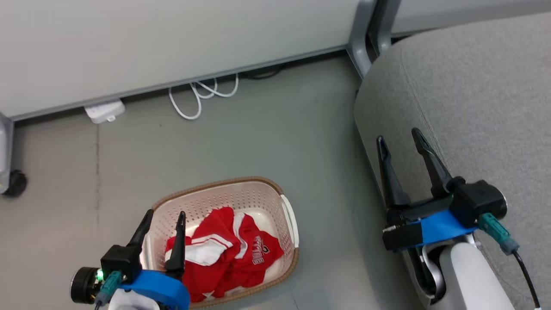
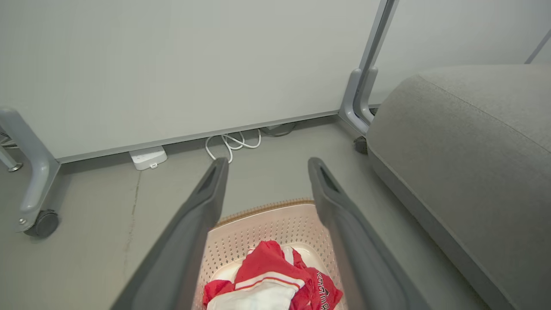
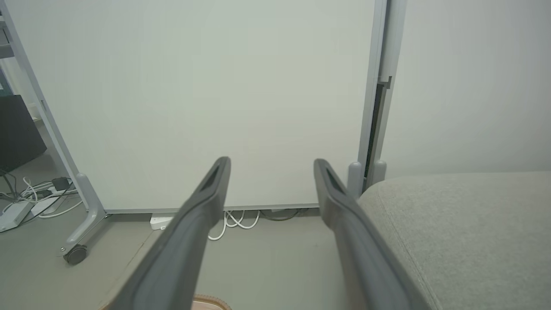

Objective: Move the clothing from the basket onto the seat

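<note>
The red clothing [image 1: 228, 249] with white trim lies bunched in the cream basket [image 1: 258, 196] on the floor, lettering showing on one fold. In the left wrist view the clothing [image 2: 271, 275] sits low between the fingers, inside the basket [image 2: 258, 230]. My left gripper [image 1: 165, 214] hovers open over the basket's left edge, holding nothing. My right gripper [image 1: 399, 137] stands open and empty over the front left edge of the grey seat [image 1: 473, 107]. The seat [image 2: 473, 150] fills the right of the left wrist view, and the seat [image 3: 465, 224] also shows at lower right of the right wrist view.
A white partition panel [image 1: 172, 38] on castered legs [image 1: 15, 183] stands behind the basket. A white power adapter [image 1: 104, 111] and looped white cable [image 1: 202, 97] lie at its foot. Bare grey floor [image 1: 258, 137] stretches between basket, panel and seat.
</note>
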### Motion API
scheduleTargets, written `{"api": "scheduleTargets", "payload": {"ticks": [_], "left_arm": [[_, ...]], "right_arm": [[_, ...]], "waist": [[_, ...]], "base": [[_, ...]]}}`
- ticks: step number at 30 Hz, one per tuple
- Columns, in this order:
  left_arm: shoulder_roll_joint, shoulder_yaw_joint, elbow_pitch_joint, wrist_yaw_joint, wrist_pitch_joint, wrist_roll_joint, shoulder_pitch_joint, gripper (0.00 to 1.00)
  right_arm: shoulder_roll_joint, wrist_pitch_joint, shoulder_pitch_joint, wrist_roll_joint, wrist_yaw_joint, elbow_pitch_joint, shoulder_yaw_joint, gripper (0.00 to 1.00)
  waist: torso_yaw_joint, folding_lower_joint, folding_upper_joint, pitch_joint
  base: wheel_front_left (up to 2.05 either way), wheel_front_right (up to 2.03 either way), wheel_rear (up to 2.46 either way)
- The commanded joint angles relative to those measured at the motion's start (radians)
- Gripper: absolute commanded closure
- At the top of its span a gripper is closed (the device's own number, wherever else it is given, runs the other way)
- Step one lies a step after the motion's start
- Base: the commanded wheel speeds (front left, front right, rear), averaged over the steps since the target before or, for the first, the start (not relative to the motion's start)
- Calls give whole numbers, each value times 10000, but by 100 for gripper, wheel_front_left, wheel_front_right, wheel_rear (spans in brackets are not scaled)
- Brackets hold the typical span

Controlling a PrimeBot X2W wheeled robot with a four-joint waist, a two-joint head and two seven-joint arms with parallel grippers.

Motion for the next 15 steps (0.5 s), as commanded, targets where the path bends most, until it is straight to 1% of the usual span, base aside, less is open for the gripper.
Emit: {"api": "scheduleTargets", "payload": {"ticks": [1, 6, 10, 13, 15], "left_arm": [[187, -27, 437, -70, 32, 72, -465, 0], [415, -162, 1741, -292, 365, 60, -1402, 0], [674, -384, 2797, -461, 729, 169, -2138, 0], [899, -528, 3562, -475, 947, 339, -2577, 0], [1078, -617, 4051, -406, 1120, 471, -2826, 0]], "right_arm": [[-20, -110, -492, 93, -5, -45, 167, 0], [-12, -331, -1250, 337, -3, 28, 439, 0], [-14, -475, -1619, 538, -5, 135, 762, 0], [-14, -545, -1843, 745, -5, 230, 906, 0], [-14, -592, -1944, 902, -5, 263, 1001, 0]], "waist": [[-1062, -1, 0, 1396], [-1767, -1, 0, 2594], [-2243, -1, 0, 3325], [-2518, -1, 0, 3720], [-2685, -1, 0, 3953]], "base": [[0, 0, 0], [0, 0, 0], [0, 0, 0], [0, 0, 0], [0, 0, 0]]}}
